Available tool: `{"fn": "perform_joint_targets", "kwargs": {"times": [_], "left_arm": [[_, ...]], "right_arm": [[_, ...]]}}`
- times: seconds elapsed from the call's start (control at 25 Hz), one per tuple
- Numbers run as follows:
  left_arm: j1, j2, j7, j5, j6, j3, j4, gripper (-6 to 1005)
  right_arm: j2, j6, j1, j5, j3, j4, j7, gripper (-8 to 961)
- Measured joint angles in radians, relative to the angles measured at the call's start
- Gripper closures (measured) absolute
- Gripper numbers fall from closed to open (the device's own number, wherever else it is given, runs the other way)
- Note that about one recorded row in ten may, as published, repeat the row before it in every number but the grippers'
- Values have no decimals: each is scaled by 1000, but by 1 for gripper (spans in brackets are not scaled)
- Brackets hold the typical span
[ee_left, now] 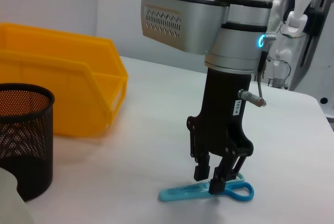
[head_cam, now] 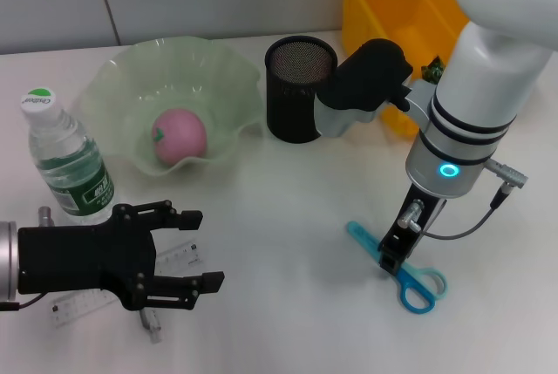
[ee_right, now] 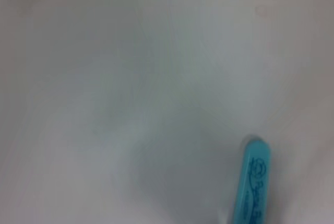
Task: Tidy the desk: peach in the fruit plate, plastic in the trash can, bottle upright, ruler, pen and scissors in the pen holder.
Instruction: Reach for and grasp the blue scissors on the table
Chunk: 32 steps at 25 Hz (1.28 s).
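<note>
At the far left of the head view we see the water bottle (head_cam: pixel 65 158) standing upright on the white worktop (head_cam: pixel 288 304), cap on and partly filled. Below it, in the lower left corner, the left gripper (head_cam: pixel 197 249) hangs well above the worktop with its fingers (head_cam: pixel 187 216) spread apart and nothing between them; a clear ruler (head_cam: pixel 131 280) lies flat under it, partly hidden by the hand.

Moving right, in the upper left of the frame sits the wavy green fruit plate (head_cam: pixel 122 78), and the pink peach (head_cam: pixel 180 136) rests inside it, near the middle. Just beside the plate's right edge stands the black mesh pen holder (head_cam: pixel 299 89); in the left wrist view we cannot see down into the pen holder (ee_left: pixel 23 135), and from the head view we cannot tell what it holds.

In the upper right corner is the yellow bin (head_cam: pixel 394 8), which serves as the trash can; a small dark green scrap shows at its rim beside the arm.

At the lower right, the right gripper (head_cam: pixel 391 255) points straight down onto the blue scissors (head_cam: pixel 417 284), which lie flat on the worktop. From the left wrist view we see the fingers (ee_left: pixel 202 167) narrowly parted, their tips at the scissors (ee_left: pixel 182 193) near the handles; whether they grip, we cannot tell.
</note>
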<state>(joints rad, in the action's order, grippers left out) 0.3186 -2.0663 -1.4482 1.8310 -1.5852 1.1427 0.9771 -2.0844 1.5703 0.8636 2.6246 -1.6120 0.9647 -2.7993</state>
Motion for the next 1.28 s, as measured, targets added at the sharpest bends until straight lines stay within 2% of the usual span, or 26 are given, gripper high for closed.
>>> {"fn": "perform_joint_targets", "kwargs": {"times": [1.28], "left_arm": [[3,0,-3,-4,1,0,-2,134]], "right_arm": [[-1,-1,-4,22,-25,3,-7,691]]}}
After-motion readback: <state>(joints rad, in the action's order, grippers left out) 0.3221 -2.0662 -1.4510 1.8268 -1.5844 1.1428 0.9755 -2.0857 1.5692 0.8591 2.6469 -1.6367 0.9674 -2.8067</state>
